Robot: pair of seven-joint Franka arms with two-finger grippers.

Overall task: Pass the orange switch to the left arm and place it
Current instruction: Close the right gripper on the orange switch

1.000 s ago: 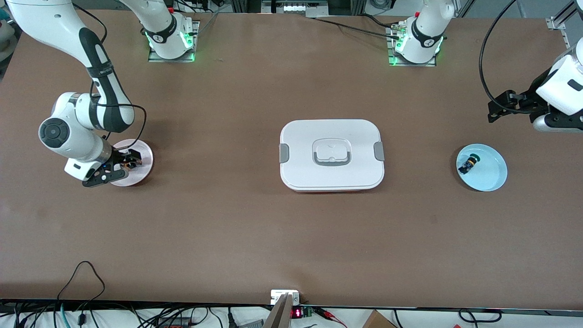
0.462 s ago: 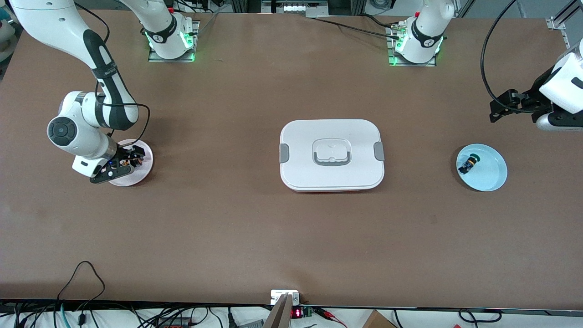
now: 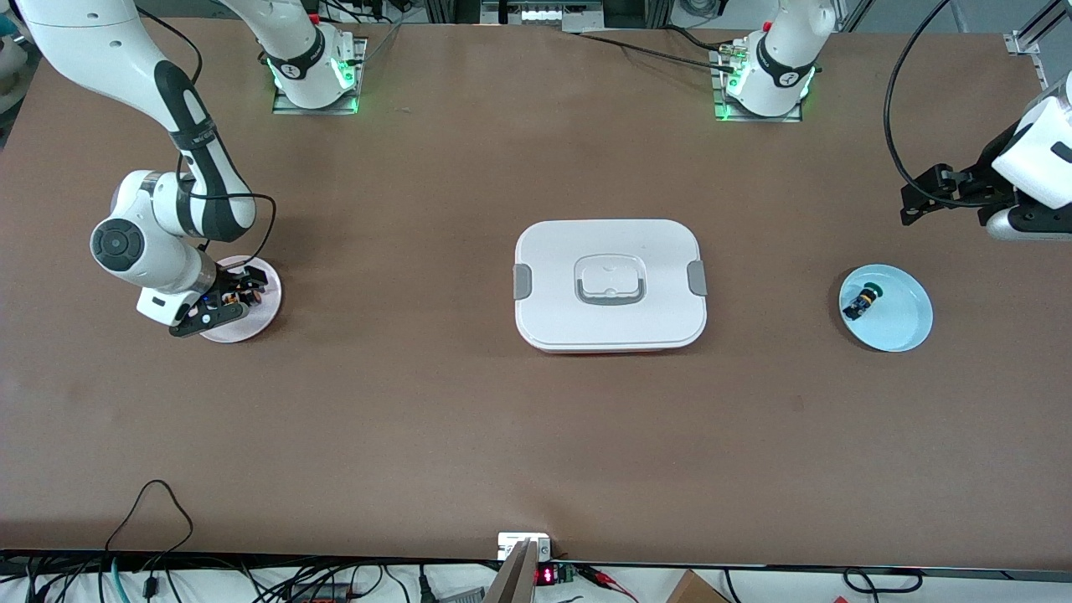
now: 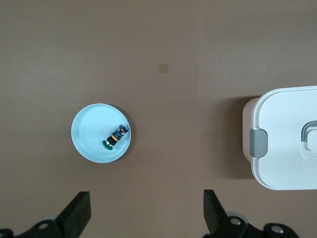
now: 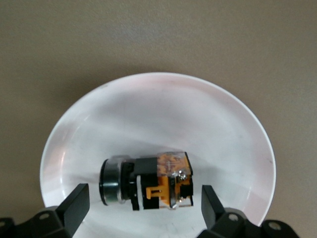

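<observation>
Right gripper (image 5: 143,210) wide open astride orange switch (image 5: 148,181) on pink plate (image 5: 198,124), nothing gripped.

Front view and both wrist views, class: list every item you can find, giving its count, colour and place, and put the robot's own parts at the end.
orange switch: one, orange and black with a pale metal end, lying on the pink plate.
pink plate: one, pale pink, at the right arm's end of the table.
box: one, white with grey clips and a red bottom edge, lid on, mid-table between the plates.
blue plate: one, light blue, at the left arm's end of the table.
blue-black part: one, green-capped, lying on the blue plate.
table: one, brown.
right end effector: one, black, open, low over the pink plate with its fingers either side of the switch.
left end effector: one, black, open, waiting up in the air over the table's edge near the blue plate.
</observation>
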